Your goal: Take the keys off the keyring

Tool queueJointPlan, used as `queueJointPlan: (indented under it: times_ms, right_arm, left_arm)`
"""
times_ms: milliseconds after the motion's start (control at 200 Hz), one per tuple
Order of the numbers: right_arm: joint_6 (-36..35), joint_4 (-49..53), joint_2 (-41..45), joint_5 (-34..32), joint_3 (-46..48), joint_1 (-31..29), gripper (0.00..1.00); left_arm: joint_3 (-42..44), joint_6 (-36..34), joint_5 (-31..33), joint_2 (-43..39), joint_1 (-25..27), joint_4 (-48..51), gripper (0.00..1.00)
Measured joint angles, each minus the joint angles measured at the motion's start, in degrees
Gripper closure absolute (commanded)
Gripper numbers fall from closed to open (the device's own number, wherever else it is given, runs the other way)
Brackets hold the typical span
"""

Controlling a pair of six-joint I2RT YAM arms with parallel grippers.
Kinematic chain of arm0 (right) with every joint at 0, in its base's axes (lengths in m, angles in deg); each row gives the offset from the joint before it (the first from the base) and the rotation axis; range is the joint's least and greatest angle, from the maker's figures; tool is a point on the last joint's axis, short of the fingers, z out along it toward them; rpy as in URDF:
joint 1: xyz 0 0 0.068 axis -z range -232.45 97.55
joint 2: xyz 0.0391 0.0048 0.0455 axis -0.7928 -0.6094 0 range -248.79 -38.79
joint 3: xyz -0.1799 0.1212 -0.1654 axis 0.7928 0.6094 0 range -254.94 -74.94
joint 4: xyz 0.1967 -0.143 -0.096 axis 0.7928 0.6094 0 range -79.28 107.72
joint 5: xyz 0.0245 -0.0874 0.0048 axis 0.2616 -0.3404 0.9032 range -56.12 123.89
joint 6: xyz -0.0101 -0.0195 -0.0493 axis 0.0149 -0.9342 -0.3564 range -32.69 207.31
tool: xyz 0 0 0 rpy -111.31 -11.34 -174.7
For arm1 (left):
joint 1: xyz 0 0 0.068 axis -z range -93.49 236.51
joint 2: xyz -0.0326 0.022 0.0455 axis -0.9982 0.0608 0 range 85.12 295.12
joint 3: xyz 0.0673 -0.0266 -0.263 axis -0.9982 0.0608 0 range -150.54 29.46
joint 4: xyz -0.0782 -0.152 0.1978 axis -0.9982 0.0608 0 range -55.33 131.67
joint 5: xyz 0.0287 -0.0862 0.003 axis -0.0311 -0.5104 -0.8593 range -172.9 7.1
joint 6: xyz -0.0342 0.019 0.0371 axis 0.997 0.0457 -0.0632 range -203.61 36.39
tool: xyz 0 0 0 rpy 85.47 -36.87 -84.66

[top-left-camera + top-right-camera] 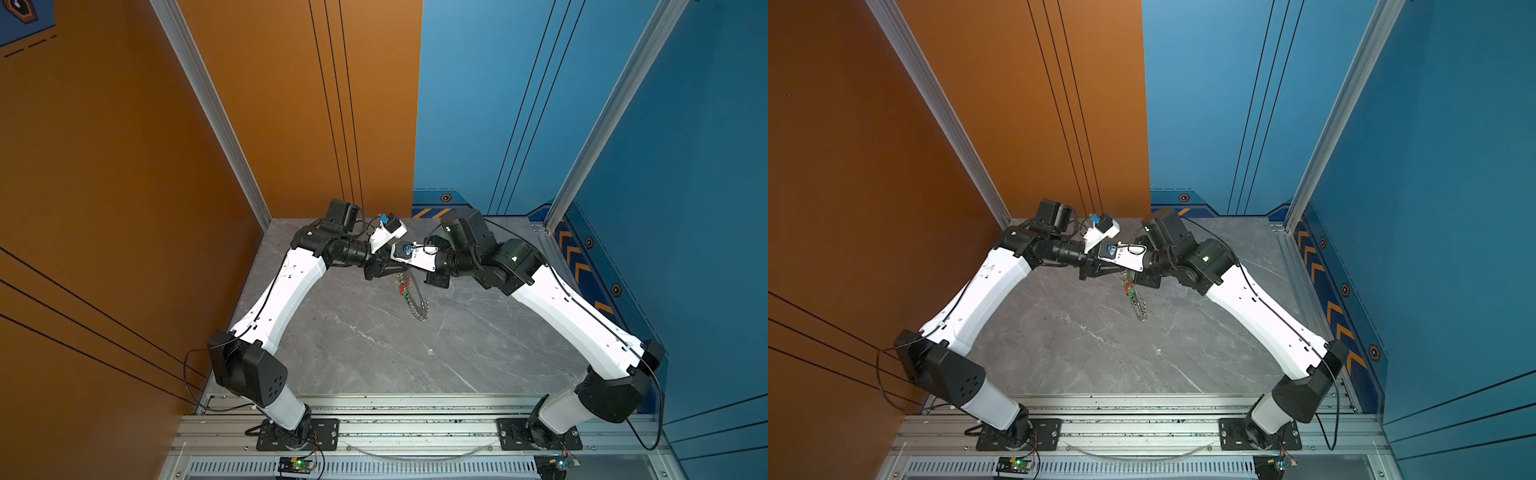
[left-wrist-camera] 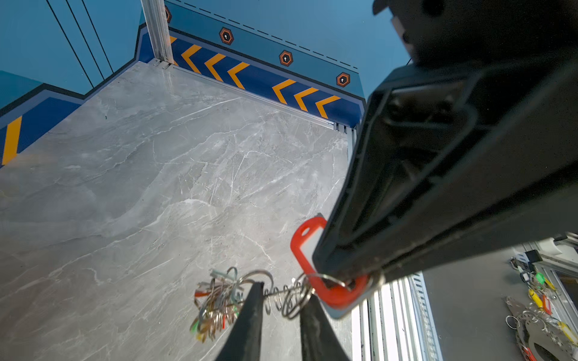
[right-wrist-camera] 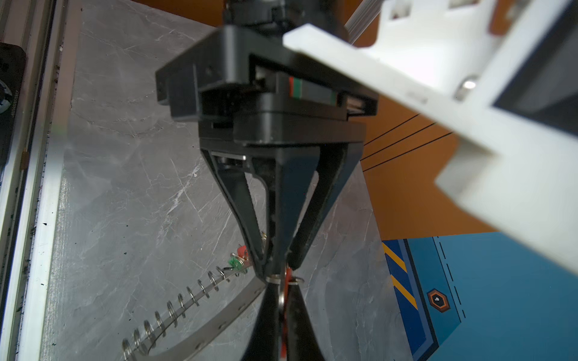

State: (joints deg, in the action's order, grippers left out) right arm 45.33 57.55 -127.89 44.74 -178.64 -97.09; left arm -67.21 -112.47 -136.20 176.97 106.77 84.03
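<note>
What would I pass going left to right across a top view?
Orange side wall → left arm → keyring → right arm → blue side wall.

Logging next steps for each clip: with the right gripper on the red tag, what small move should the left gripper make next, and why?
Probably close the left gripper on the keyring rim. Its jaws stand apart around the rim's split rings, while the right gripper is shut on the red tag, whose ring is not yet free.
</note>
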Motion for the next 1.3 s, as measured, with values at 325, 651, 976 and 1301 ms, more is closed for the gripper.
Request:
queueJointPlan:
  times_ms: [325, 651, 976, 1301]
  right_arm:
    - [1.33, -1.4, 0.9, -1.22, 1.2, -0.04, 1.0]
    - [3.26, -3.04, 1.68, -5.7, 5.05, -0.48, 1.0]
    - [5.73, -6.71, 1.81, -10.51, 7.19, -2.45, 1.0]
    - [8.41, -8.02, 1.81, -12.68, 7.19, -3.58, 1.0]
  left_arm:
    - [1.81, 2.99, 2.8, -2.51, -2.23, -1.68, 0.41]
    - [16.46, 12.48, 6.38, -15.15, -3.02, -14.51, 0.28]
    - [32.52, 23.96, 11.65, -26.56, 0.98, -28.0, 0.19]
    - [39.45, 26.93, 18.29, -28.81, 5.05, -34.64, 0.19]
